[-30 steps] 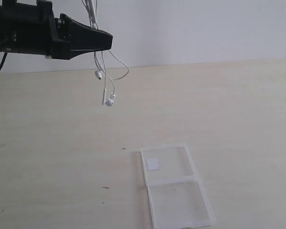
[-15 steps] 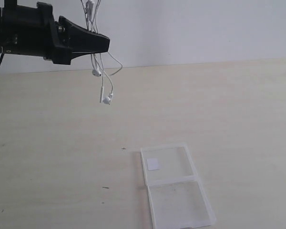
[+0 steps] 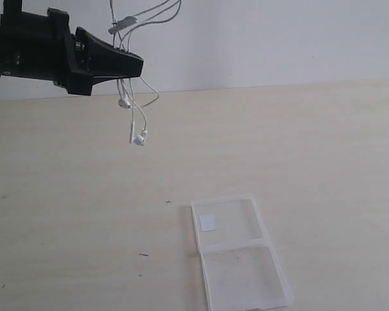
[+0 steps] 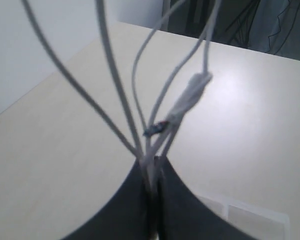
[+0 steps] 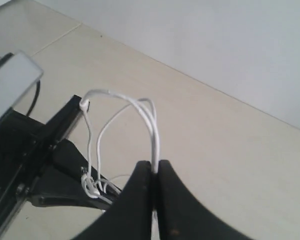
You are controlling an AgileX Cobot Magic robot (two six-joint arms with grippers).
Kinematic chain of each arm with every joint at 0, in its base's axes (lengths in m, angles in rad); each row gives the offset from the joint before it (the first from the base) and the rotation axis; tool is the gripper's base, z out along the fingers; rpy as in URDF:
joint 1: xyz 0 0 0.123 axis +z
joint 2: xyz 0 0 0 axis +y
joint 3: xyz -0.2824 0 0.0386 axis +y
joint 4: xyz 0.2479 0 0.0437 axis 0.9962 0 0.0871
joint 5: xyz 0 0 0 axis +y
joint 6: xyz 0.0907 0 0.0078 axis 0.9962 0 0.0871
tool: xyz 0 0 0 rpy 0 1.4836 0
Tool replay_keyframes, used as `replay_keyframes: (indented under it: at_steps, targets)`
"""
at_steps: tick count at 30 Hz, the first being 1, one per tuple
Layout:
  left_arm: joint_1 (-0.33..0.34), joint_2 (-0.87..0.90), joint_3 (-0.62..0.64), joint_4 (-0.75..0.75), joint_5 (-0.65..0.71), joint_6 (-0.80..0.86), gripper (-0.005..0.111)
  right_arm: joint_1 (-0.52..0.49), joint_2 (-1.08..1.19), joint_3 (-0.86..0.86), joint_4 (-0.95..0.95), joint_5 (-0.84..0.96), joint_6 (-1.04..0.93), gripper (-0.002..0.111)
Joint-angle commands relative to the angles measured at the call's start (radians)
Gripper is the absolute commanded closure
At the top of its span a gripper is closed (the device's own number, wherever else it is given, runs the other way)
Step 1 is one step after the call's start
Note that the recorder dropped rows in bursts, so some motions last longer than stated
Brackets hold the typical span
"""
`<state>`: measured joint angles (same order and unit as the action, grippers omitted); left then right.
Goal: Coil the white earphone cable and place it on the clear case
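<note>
**White cable pinched in both grippers, case lying open below**

Clear plastic is lying flat on the table (image 3: 311, 162): the case (image 3: 236, 275) is sitting opened out, its two square halves side by side, the long axis running from the near edge away toward the wall. A small white sticker (image 3: 208, 223) is showing on the far half. The cable (image 3: 144, 84) is hanging in the air up and to the left, well apart from the case.

Below my left gripper (image 3: 137, 63) the strands are dropping nearly straight down, the two earbuds (image 3: 140, 137) dangling at different heights with one loop bowing out to the right. Above those fingers the cable is rising, and the plug (image 3: 123, 26) is lying tilted across the strands, which are arcing up and to the right out of the exterior view.

My left fingers are pressing together on a bundle of strands (image 4: 112, 75), which are fanning outward from the tips (image 4: 151, 167). My right gripper (image 5: 155, 167) is clamping its fingers on the cable (image 5: 152, 125) too, and from there the wire is looping over and running down to the left gripper (image 5: 65, 190).
</note>
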<state>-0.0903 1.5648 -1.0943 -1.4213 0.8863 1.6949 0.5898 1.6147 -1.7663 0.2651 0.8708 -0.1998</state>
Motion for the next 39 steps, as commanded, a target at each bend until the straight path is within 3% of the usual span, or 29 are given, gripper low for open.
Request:
replay_keyframes:
  at_steps: [1,18,26,36,38,39]
  targets:
    - [0.025,-0.029,0.001,0.013,0.002,-0.025,0.107,-0.011,-0.009,-0.004,-0.125,0.068,0.055,0.108]
    - [0.059,-0.058,0.001,0.058,0.051,-0.070,0.107,-0.016,-0.009,0.029,-0.189,0.251,0.051,0.108]
    - [0.059,-0.058,0.001,0.050,0.087,-0.080,0.107,-0.016,-0.009,0.183,-0.016,0.164,-0.022,0.108]
    - [0.059,-0.075,0.001,0.052,0.102,-0.080,0.107,-0.016,-0.009,0.338,0.036,0.094,-0.076,0.108]
    - [0.059,-0.075,0.001,0.052,0.102,-0.080,0.107,-0.016,-0.009,0.355,0.151,0.084,-0.174,0.099]
    - [0.059,-0.076,0.001,0.049,0.102,-0.080,0.107,-0.016,-0.009,0.363,0.194,0.072,-0.201,0.089]
